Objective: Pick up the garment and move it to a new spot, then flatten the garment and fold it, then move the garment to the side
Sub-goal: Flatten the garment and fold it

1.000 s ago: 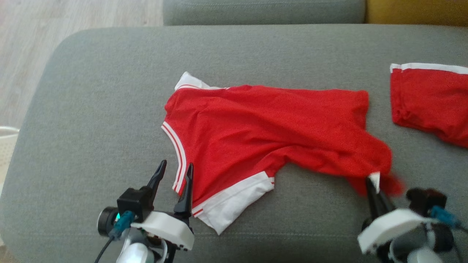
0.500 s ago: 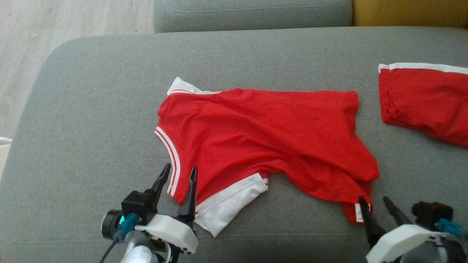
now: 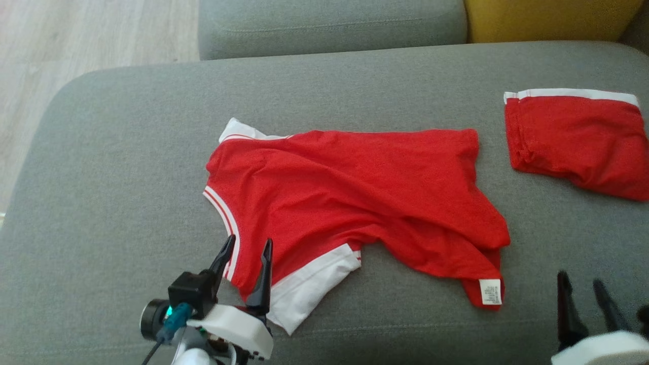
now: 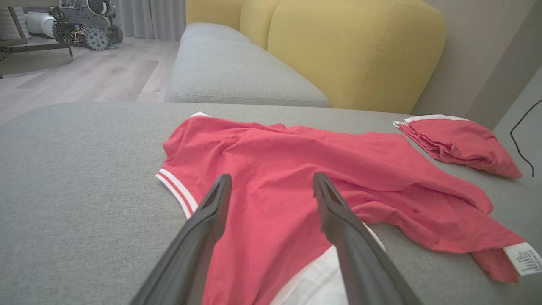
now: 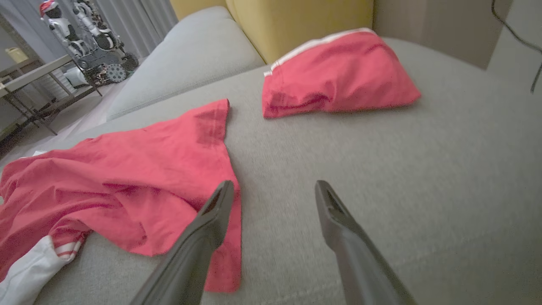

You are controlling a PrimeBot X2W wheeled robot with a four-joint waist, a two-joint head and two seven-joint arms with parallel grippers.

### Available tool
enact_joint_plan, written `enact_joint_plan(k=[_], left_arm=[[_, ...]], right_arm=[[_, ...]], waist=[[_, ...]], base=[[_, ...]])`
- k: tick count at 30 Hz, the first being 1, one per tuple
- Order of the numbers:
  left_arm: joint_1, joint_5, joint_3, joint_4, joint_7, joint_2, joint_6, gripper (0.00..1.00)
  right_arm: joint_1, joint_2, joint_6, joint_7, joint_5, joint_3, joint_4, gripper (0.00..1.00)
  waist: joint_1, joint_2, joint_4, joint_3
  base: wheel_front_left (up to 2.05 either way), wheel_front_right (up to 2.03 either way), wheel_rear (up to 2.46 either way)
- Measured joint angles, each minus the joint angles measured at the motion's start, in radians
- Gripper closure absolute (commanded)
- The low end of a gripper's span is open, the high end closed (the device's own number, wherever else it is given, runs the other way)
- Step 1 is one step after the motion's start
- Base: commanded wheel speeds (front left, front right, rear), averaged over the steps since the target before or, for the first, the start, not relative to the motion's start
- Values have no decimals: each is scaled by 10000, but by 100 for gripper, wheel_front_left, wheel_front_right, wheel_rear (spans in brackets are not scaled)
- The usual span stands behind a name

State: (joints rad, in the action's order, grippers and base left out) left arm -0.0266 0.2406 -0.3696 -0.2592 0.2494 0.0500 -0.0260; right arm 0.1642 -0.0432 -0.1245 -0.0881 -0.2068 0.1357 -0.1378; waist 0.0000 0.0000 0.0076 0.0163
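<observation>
My left gripper point(image 3: 248, 241) stands open over the striped neckline of the red jersey point(image 3: 350, 203), and my right gripper point(image 3: 579, 279) is open and empty near its hem corner. The jersey lies rumpled in the middle of the grey sofa seat point(image 3: 127, 152). To flatten it, I'd pinch single layers at opposite edges and pull outward evenly.

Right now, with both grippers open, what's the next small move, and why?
Probably bring the right gripper onto the bunched hem corner by the white care label and close its fingers there. The red fabric shirt with white trim lies creased on the grey sofa cushion, and that gripper is open, holding nothing, so flattening looks unfinished.
</observation>
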Motion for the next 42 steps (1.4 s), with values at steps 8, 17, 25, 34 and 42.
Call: enact_joint_plan(k=[8,17,25,34,42], left_arm=[[66,-109,-17,-6,0,2,90,0],[4,-207,-4,-35,0,2,188,0],[-62,-295,119,-79,0,2,263,0],[-70,-295,153,-82,0,2,261,0],[-206,-295,136,-86,0,2,259,0]], right_arm=[[-11,10,0,924,-1530,-543,-2192,0],[-1521,8,2,1774,-3012,-1503,-4581,0],[-2148,-10,2,2144,-1641,-1889,-5869,0],[-2321,-23,2,2318,-150,-1883,-6201,0],[-2347,-33,2,2314,825,-1643,-6207,100]], waist=[[0,0,-120,175],[0,0,-3,470],[0,0,189,620],[0,0,264,654],[0,0,363,693]], base=[[0,0,0],[0,0,0],[0,0,0],[0,0,0],[0,0,0]])
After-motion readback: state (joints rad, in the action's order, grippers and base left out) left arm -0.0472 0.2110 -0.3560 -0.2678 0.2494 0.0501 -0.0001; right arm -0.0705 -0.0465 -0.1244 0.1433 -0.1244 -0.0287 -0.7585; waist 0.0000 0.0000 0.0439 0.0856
